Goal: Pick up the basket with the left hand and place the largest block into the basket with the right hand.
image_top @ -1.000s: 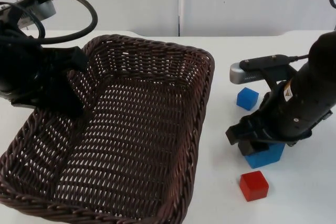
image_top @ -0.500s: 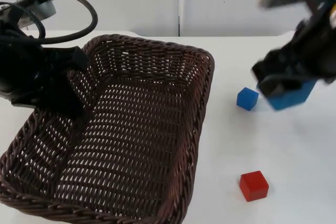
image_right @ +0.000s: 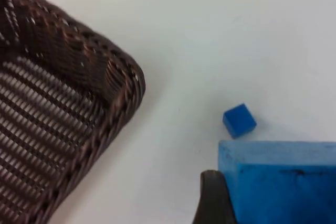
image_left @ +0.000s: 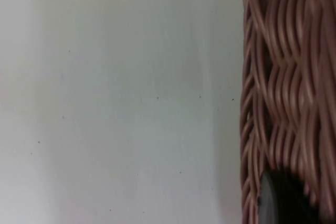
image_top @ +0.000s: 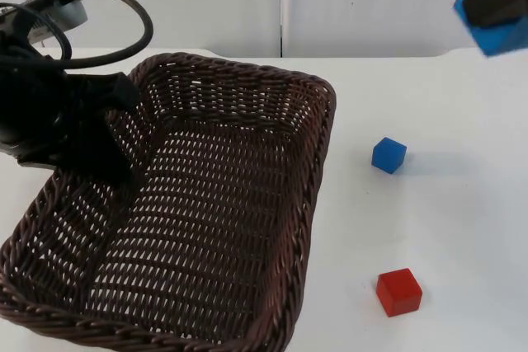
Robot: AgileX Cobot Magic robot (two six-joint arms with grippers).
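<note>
Top view: the brown wicker basket (image_top: 190,212) sits tilted over the white worktop (image_top: 445,228), its left rim gripped by the left end effector (image_top: 82,142). The right end effector (image_top: 503,2) is high at the picture's upper right edge, clamped on the large blue block (image_top: 495,26). A small blue cube (image_top: 388,155) and a red cube (image_top: 399,292) lie on the worktop to the right of the basket, well apart from each other.

Left wrist view: the basket's woven wall (image_left: 289,87) stands against a black fingertip (image_left: 281,198), with bare worktop (image_left: 115,98) beside it.

Right wrist view: the large blue block (image_right: 278,182) sits against a fingertip (image_right: 212,198); below are the small blue cube (image_right: 239,120) and a corner of the basket (image_right: 63,103).
</note>
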